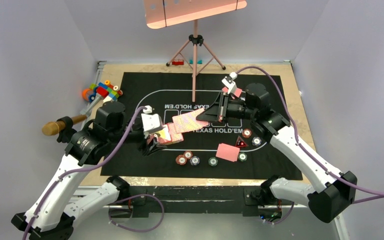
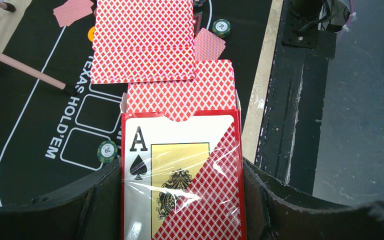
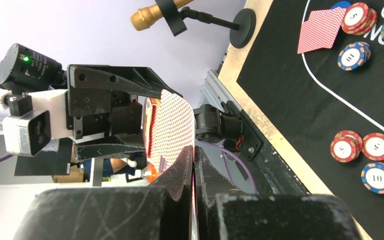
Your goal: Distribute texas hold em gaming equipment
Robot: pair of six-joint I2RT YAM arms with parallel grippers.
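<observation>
While the left end effector (image 2: pixel 182 182) grips one card box (image 2: pixel 200 205), the right end effector (image 3: pixel 194 161) pinches one card (image 3: pixel 172 125).

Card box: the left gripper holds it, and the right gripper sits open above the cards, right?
Not quite. The left gripper does hold the card box, but the right gripper is shut, pinching the edge of a card. The right wrist view shows it.
</observation>
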